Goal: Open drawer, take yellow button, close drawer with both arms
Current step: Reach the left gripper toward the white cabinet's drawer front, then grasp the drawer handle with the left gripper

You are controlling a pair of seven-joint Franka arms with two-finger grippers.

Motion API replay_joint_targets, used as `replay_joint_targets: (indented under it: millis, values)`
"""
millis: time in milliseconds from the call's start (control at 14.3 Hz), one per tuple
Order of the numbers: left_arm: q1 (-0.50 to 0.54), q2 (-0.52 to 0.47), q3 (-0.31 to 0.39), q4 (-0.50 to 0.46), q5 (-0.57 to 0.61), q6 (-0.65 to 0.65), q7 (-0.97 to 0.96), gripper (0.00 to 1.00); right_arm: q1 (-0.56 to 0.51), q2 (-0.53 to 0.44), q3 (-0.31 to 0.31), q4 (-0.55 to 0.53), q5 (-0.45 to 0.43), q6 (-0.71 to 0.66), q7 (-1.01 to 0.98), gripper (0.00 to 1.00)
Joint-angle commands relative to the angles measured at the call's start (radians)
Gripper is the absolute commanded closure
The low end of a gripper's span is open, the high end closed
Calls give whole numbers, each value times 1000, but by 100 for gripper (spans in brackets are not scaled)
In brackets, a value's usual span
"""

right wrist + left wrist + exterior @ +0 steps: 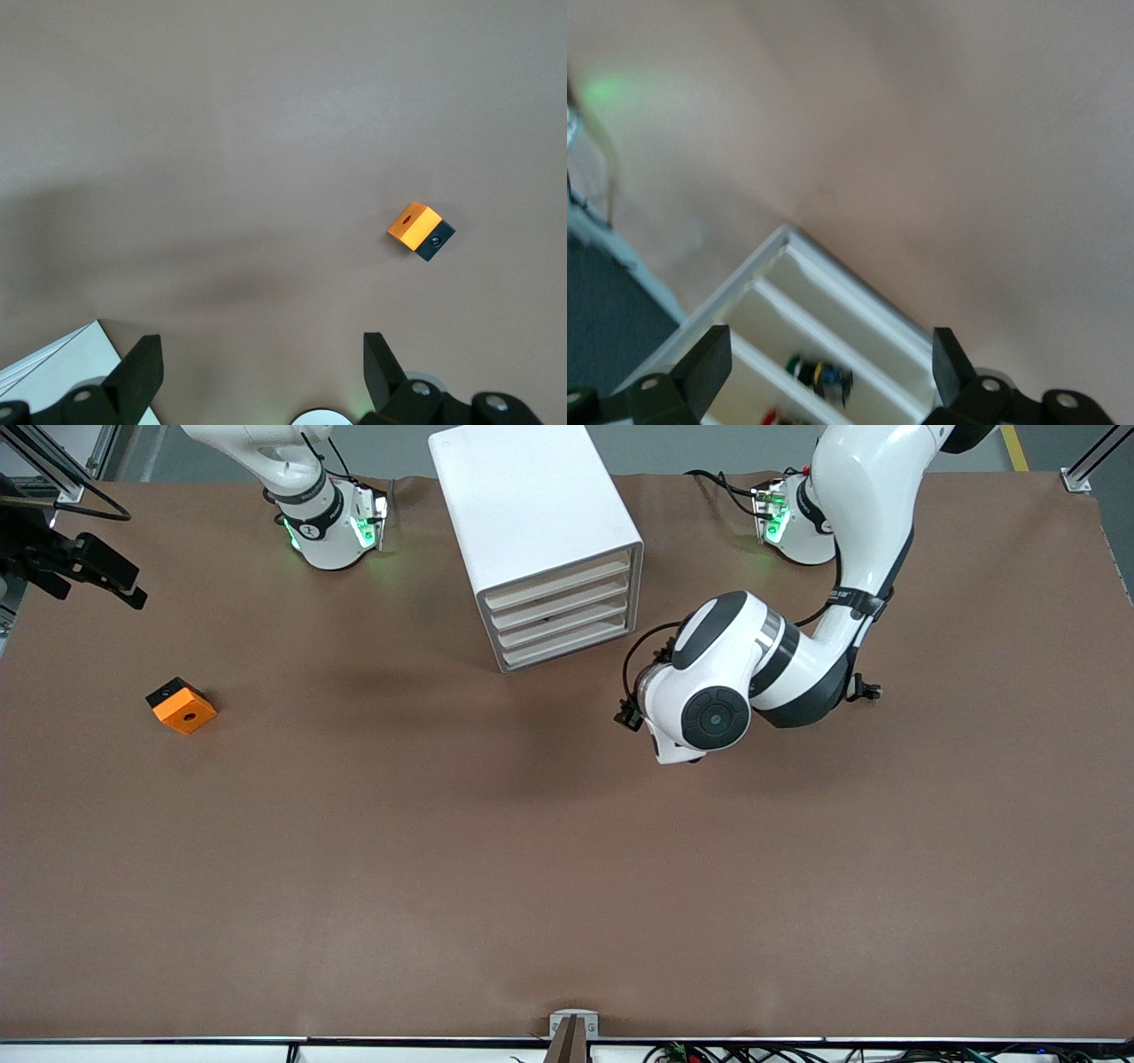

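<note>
The white cabinet [532, 505] stands near the arms' bases. Its top drawer [560, 581] is shut, flush with the three below. The left arm's wrist [700, 708] hangs over the table in front of the cabinet, toward the left arm's end, and hides its hand. In the left wrist view my left gripper [828, 341] is open and empty, facing the cabinet's drawer fronts [833, 301]. Small green, yellow, blue and black parts [824, 376] show in one slot. The orange-capped button is not in view. My right gripper [261, 341] is open and empty, high over the table.
An orange square block with a black base [182, 706] lies toward the right arm's end, also in the right wrist view [419, 228]. Black gear [80, 558] juts in at that table edge. The right arm's base [328, 531] stands beside the cabinet.
</note>
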Motion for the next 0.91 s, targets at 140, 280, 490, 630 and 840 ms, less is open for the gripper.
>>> replay_joint_targets:
  millis: [140,280,490,630,840]
  values:
    - [0,40,4,39,-120,-78,-114,0,-3,-14,-2,-5,15,0,-11,0]
    - [0,64,3,39,-156,-118,-212,0,-3,-14,-2,-5,15,-3,-9,0]
    - [-3,99,1,39,-211,-195,-317,0,-1,-14,-2,-5,15,-5,-11,0]
    - [0,118,3,37,-261,-218,-358,0,-5,-14,-3,-5,15,-8,-11,0]
    - [-1,149,5,36,-300,-281,-407,0,-6,-14,-3,-5,15,-8,-11,0]
